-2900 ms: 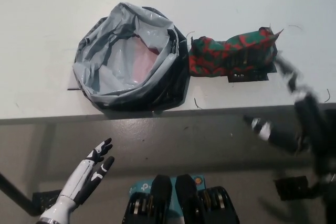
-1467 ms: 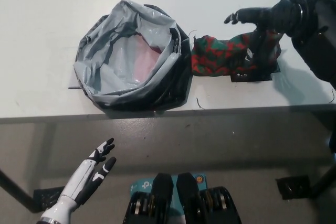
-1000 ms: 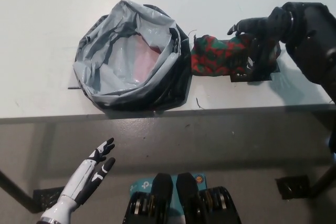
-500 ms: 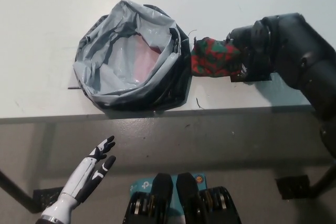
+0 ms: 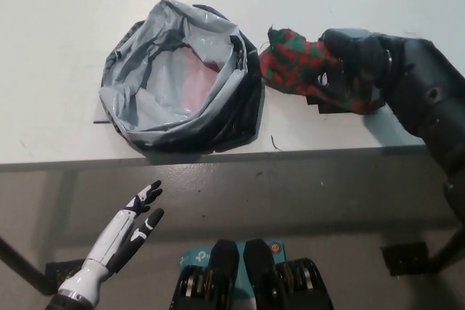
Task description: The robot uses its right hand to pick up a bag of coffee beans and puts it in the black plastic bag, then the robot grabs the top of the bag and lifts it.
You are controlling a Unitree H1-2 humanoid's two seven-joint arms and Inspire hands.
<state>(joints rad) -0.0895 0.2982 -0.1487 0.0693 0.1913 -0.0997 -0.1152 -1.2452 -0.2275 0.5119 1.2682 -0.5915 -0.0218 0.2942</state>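
White table (image 5: 65, 49): right robot hand (image 5: 354, 59) clasps coffee bag (image 5: 294, 67) beside black plastic bag (image 5: 182, 81)

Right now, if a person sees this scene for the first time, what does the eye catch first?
The red and green coffee bean bag, gripped by the black right hand at the table's right. Beside it, the wide-open black plastic bag with its grey lining. The white left hand rests open, lower left.
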